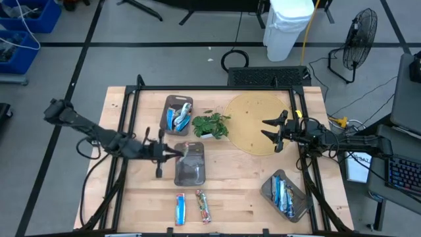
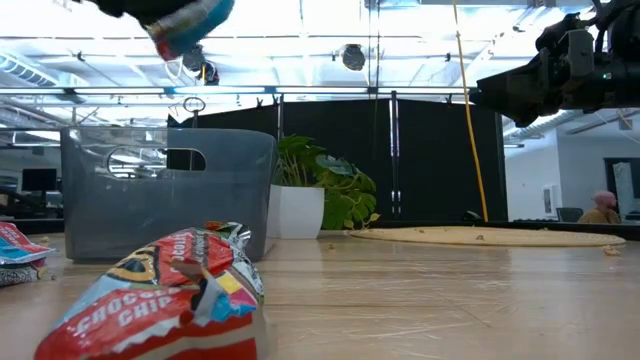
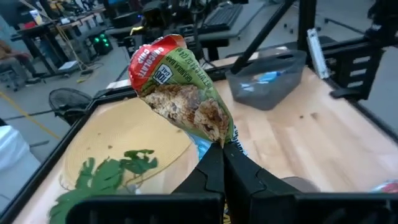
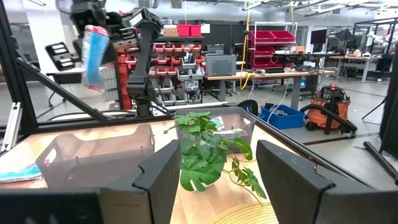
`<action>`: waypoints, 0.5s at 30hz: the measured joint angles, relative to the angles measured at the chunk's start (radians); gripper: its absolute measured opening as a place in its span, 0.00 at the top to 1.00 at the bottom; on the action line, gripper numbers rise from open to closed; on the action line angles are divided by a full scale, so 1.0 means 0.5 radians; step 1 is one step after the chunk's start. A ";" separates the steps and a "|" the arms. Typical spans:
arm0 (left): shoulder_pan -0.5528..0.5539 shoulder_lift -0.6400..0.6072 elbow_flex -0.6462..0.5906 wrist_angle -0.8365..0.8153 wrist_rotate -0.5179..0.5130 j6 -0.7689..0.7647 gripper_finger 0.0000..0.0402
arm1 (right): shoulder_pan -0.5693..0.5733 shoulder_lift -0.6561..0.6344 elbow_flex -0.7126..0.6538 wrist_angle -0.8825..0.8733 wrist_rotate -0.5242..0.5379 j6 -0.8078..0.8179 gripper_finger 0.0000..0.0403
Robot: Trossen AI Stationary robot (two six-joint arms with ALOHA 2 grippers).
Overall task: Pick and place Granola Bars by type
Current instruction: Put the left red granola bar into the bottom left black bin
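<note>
My left gripper (image 1: 179,153) (image 3: 222,152) is shut on a green-tan granola bar with a red end (image 3: 180,87) (image 2: 190,25), held in the air over the middle grey tray (image 1: 189,170) (image 2: 165,190). A blue bar (image 1: 179,209) and a red bar (image 1: 204,205) (image 2: 170,300) lie flat on the table near its near edge. More blue bars lie in the far tray (image 1: 179,113) and in the right near tray (image 1: 284,194). My right gripper (image 1: 271,130) (image 4: 217,168) waits open above the round tan mat (image 1: 260,122). My left gripper pinches the green-tan bar by one end of its wrapper (image 3: 219,138) between the two fingers. The fingers come about level from the table's left. The bar is lifted clear and sticks out beyond the fingertips, its red end (image 3: 152,59) farthest from them.
A small leafy plant in a white pot (image 1: 210,125) (image 4: 208,152) stands between the far tray and the mat. A black frame (image 1: 217,87) runs around the table's edges. Bare wood shows between the middle tray and the right near tray.
</note>
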 joint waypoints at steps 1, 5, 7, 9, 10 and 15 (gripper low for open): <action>0.063 0.001 -0.005 0.003 0.061 0.024 1.00 | 0.000 0.001 0.000 0.000 0.000 0.000 0.50; 0.333 0.002 -0.159 0.225 0.405 0.078 1.00 | 0.000 0.001 0.000 0.000 0.000 0.000 0.50; 0.460 -0.012 -0.293 0.467 0.589 0.097 1.00 | 0.000 0.000 0.000 0.000 0.000 0.000 0.50; 0.580 -0.037 -0.423 0.726 0.773 0.083 1.00 | 0.000 0.000 0.000 0.000 0.000 0.000 0.50; 0.634 -0.053 -0.477 0.833 0.854 0.066 1.00 | 0.000 0.001 0.000 0.000 0.000 0.000 0.50; 0.854 -0.180 -0.482 0.724 1.032 -0.248 1.00 | 0.000 0.000 0.000 0.000 0.000 0.000 0.50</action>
